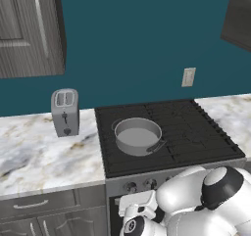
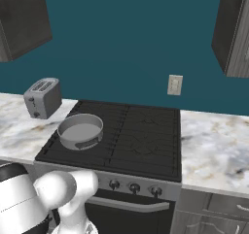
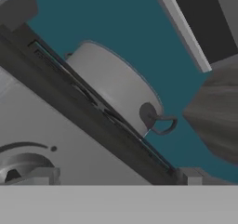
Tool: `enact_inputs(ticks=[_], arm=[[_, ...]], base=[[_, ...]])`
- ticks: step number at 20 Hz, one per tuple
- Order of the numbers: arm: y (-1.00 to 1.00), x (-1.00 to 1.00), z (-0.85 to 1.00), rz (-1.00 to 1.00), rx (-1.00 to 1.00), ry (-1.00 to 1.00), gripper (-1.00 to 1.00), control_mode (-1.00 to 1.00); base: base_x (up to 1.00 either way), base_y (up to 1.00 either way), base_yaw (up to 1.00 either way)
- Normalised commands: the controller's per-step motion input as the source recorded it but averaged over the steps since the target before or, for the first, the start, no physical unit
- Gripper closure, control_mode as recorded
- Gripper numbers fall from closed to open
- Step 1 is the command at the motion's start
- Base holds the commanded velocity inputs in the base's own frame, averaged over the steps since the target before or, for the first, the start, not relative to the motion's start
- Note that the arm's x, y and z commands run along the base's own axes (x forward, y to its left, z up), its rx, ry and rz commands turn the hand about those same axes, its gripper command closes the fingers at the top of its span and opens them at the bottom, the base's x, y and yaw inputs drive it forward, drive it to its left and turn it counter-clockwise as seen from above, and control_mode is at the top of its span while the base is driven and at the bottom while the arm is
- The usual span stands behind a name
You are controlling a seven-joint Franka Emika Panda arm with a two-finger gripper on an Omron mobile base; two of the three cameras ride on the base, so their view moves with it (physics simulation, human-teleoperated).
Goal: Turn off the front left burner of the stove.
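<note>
- hand [image 3: 111, 179] low at stove [image 1: 142, 181] front panel, open or clenched: cannot tell
- knob [image 3: 21, 165] near one fingertip; neighbouring knobs close, risk turning wrong one
- pot [image 1: 138, 136] sits on front left burner [image 1: 128, 157]

The light is even and flat, rather soft, with no lamp or window to trace it to. The grey pot [image 1: 138, 136] drops hardly any shadow on the stove [image 1: 191, 132], whose black grates swallow their own detail. No glare on the marble counter [image 1: 44, 147] left of the stove. Both base views look coarse, edges slightly jagged. The hand view is rolled and blurred close up; the pot there shows smooth, soft shading.
</note>
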Motion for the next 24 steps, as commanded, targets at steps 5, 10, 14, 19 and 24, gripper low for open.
enact_inputs(ticks=[5, 10, 14, 19, 24], arm=[[0.02, -0.01, 0.01, 0.00, 0.00, 0.00, -1.00, -1.00], [0.00, 0.00, 0.00, 0.00, 0.00, 0.00, -1.00, -1.00], [0.06, 0.00, 0.00, 0.01, 0.00, 0.01, -1.00, -1.00], [0.16, -0.01, 0.00, 0.03, 0.00, 0.02, -1.00, -1.00], [0.01, 0.02, 0.00, 0.02, 0.00, 0.05, -1.00, -1.00]], base=[[0.00, 0.00, 0.00], [0.00, 0.00, 0.00], [0.00, 0.00, 0.00], [0.00, 0.00, 0.00], [0.00, 0.00, 0.00]])
